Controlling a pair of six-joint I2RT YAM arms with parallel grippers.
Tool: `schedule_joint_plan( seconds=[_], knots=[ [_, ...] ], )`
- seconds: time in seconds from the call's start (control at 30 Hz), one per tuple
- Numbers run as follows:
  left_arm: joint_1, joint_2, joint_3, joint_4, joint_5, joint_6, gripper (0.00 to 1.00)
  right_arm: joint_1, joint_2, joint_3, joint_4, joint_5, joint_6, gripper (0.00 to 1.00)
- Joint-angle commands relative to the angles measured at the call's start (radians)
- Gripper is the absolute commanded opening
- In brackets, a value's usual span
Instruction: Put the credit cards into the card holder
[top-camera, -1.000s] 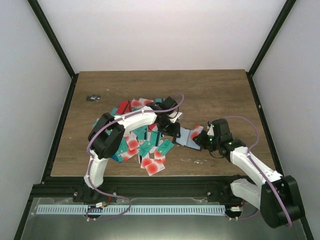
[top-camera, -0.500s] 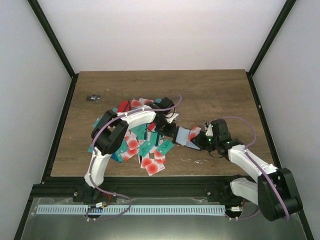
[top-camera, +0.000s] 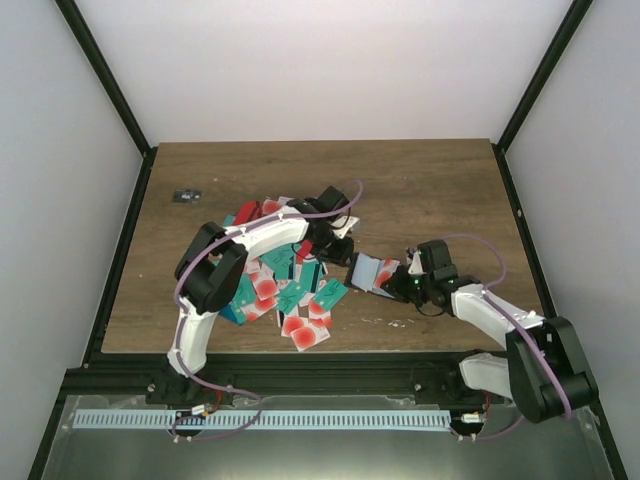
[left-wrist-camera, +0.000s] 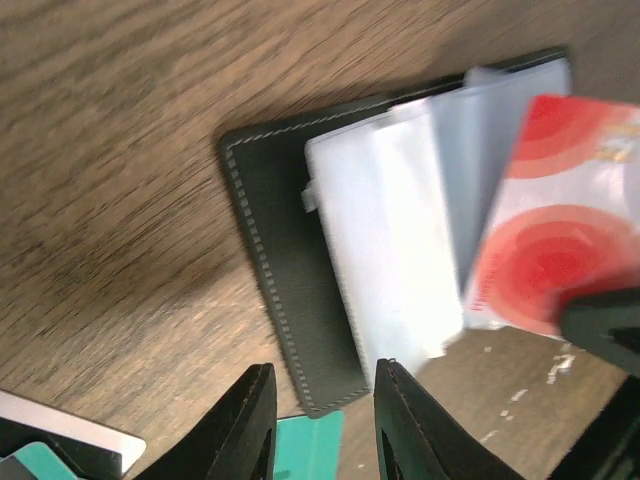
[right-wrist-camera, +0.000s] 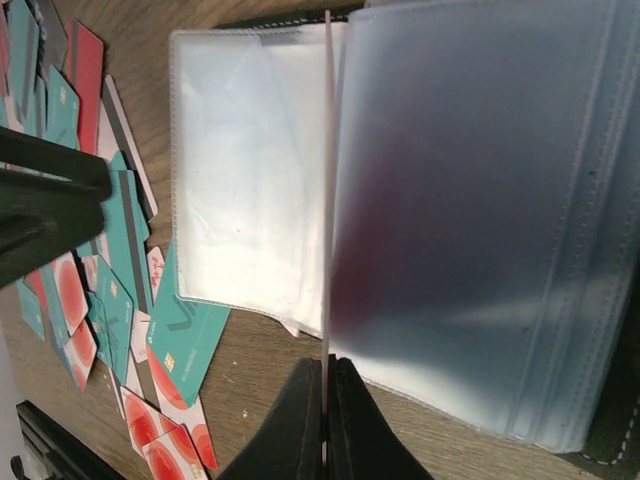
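The card holder (top-camera: 364, 270) lies open on the table, black outside with clear sleeves; it also shows in the left wrist view (left-wrist-camera: 290, 280). My right gripper (top-camera: 399, 285) is shut on a white credit card with a red circle (left-wrist-camera: 555, 240). The right wrist view shows this card edge-on (right-wrist-camera: 326, 200), standing between the holder's sleeves (right-wrist-camera: 250, 170). My left gripper (left-wrist-camera: 320, 425) is open, and the near corner of the holder lies just ahead of the gap between its fingers. Many credit cards (top-camera: 285, 290) lie in a heap under the left arm.
A tiny dark grey object (top-camera: 186, 195) lies at the far left of the table. Teal and red-circle cards (right-wrist-camera: 100, 300) lie close to the left of the holder. The left gripper's dark fingers (right-wrist-camera: 40, 200) show at the left edge of the right wrist view.
My right gripper has moved down with the card. The holder and my left gripper have shifted slightly left and away.
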Motion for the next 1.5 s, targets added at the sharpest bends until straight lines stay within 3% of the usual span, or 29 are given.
schedule_joint_plan(
  seconds=[0.0,0.3,0.77,1.47],
  knots=[
    [-0.006,-0.033,0.001,0.035,0.066,0.022,0.30,-0.011,0.031,0.031,0.022,-0.004,-0.035,0.01],
    [-0.015,0.030,0.012,0.029,0.115,0.051,0.29,-0.011,0.085,0.059,0.024,-0.017,-0.061,0.01],
    [-0.016,0.111,0.017,0.002,-0.055,0.046,0.18,-0.012,0.047,0.104,-0.067,-0.028,-0.062,0.01],
    [-0.017,0.114,-0.031,0.014,-0.061,0.033,0.12,-0.013,0.163,0.077,0.082,-0.048,0.001,0.01]
  ],
)
